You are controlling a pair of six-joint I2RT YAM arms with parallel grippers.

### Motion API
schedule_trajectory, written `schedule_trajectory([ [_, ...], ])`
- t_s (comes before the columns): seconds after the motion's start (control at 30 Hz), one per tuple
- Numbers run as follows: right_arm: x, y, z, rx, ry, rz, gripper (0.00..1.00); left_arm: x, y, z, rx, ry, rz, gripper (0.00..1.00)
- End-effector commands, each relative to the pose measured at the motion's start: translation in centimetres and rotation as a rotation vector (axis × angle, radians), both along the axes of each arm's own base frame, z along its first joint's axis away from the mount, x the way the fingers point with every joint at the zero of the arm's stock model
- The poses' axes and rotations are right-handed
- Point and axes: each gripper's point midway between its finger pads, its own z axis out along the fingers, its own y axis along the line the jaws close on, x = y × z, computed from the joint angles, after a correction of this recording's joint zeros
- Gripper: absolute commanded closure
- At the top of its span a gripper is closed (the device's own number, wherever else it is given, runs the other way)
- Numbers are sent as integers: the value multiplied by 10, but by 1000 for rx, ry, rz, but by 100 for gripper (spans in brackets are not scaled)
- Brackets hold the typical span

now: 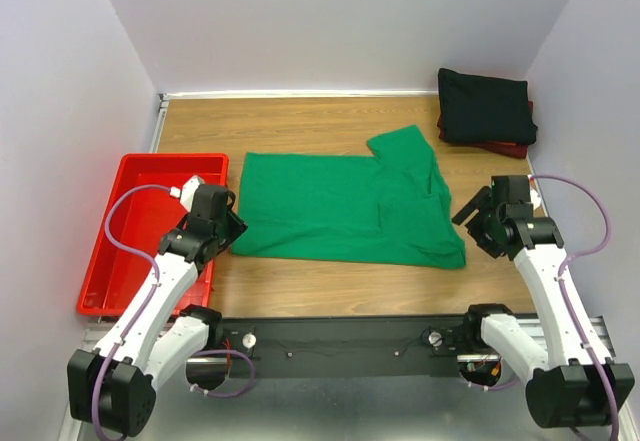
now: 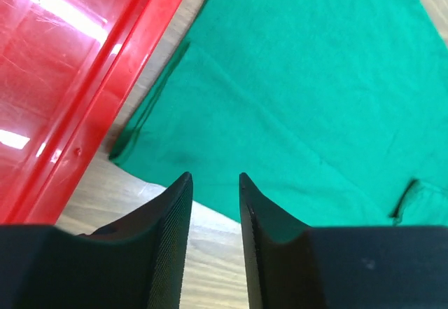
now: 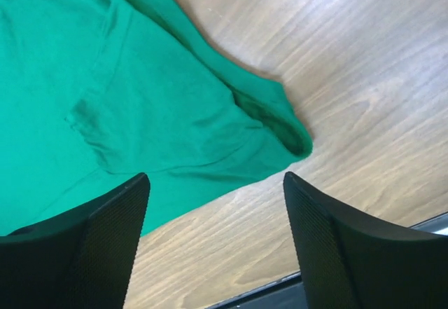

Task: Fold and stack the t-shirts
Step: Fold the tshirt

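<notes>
The bright green t-shirt (image 1: 345, 211) lies spread flat mid-table, one sleeve sticking up toward the back. The black t-shirt (image 1: 485, 104) lies folded at the back right on top of the dark red t-shirt (image 1: 512, 147), of which only an edge shows. My left gripper (image 1: 232, 227) hovers at the green shirt's near left corner (image 2: 301, 92), its jaws a narrow gap apart and empty (image 2: 213, 177). My right gripper (image 1: 468, 219) hovers just off the shirt's near right corner (image 3: 140, 92), wide open and empty (image 3: 215, 177).
A red plastic tray (image 1: 150, 231) stands at the left, its rim (image 2: 105, 85) close to the green shirt's left edge. A black rail (image 1: 350, 336) runs along the near table edge. White walls close in the left, back and right.
</notes>
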Motion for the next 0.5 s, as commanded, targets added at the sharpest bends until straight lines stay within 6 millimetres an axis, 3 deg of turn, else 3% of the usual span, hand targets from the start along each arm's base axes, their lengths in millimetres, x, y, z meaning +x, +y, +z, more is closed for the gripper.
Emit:
schedule_trajectory([
  [0.0, 18, 3, 16, -10, -33, 71, 15, 1, -3, 21, 1, -25, -32, 59],
  [0.13, 56, 25, 22, 71, -135, 170, 14, 18, 3, 39, 46, -80, -18, 58],
  [0.2, 72, 33, 16, 99, -143, 199, 13, 33, 0, 39, 64, -89, -28, 57],
  [0.23, 86, 37, 19, 112, -177, 219, 13, 42, 0, 45, 71, -105, -21, 57],
  [0.33, 119, 37, 16, 76, -196, 232, 14, 73, -3, 38, 103, -78, 1, 57],
  [0.43, 156, 37, 18, 15, -231, 260, 17, 117, -11, 30, 137, -34, 3, 58],
  [0.47, 166, 36, 17, -3, -230, 265, 18, 124, -11, 42, 137, -64, 9, 58],
])
